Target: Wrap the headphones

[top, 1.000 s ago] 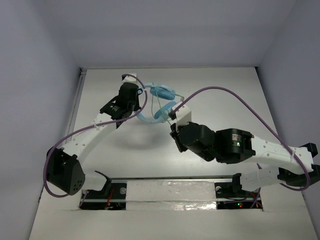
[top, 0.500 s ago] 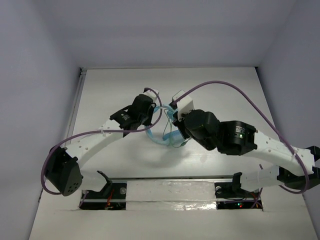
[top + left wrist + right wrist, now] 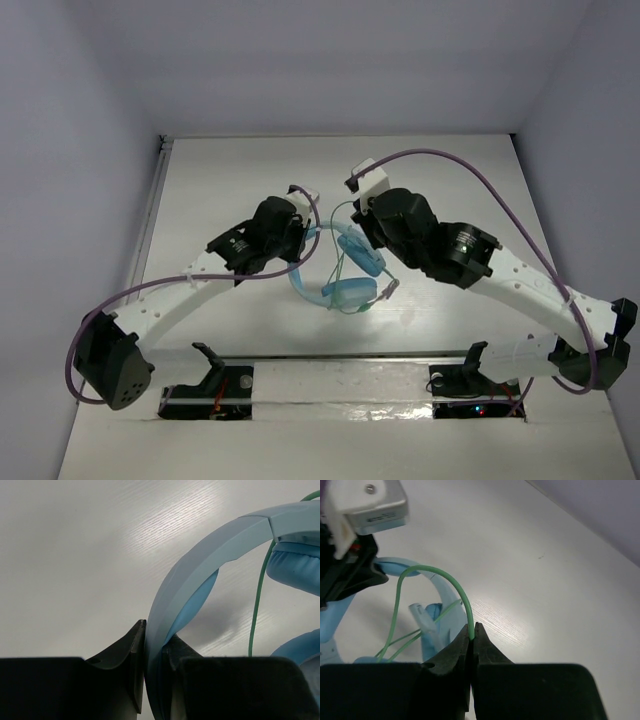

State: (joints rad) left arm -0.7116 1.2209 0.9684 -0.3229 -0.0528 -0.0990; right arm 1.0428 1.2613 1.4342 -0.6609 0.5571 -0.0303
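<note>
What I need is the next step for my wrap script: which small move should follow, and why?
Probably sweep the right gripper, pinching the green cable, around the earcups to lay one loop. The left gripper clamps the headband, which should steady it all, and loose cable hangs unwrapped.

Setting: robot lab cell
Surface: plain white bench (image 3: 450, 170)
Walls (image 3: 330, 60): bare, pale, at 9, 12 and 3 o'clock
Rig: left arm (image 3: 180, 285), right arm (image 3: 525, 285), bolted at 6 o'clock

2 arms: white plastic links (image 3: 170, 290) btwn black rounded motor housings (image 3: 440, 250), small green LED lit. Each carries a thick purple cable (image 3: 425, 152). L wrist has white boxy block (image 3: 370, 505) w/ silver screw. R gripper (image 3: 472, 630): matte black wedge fingers (image 3: 447, 660).
</note>
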